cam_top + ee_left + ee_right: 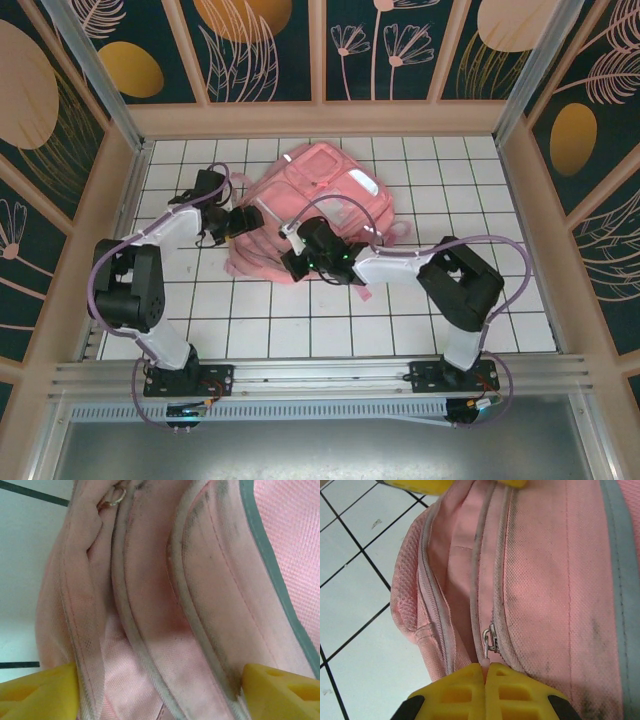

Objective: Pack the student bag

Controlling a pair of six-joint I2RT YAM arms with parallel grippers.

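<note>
Yellow right claw (485, 672) clenches the metal zip pull (489, 639) of the large pink fabric student bag (320, 185), twelve o'clock on your tabletop (480, 300). Tug askew and it may slip; the left claw (160, 682) is open, not gripping.

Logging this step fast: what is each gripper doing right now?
Left gripper: open, fingers straddling folds of the student bag.
Right gripper: closed, pinching the bag's zip pull.
</note>
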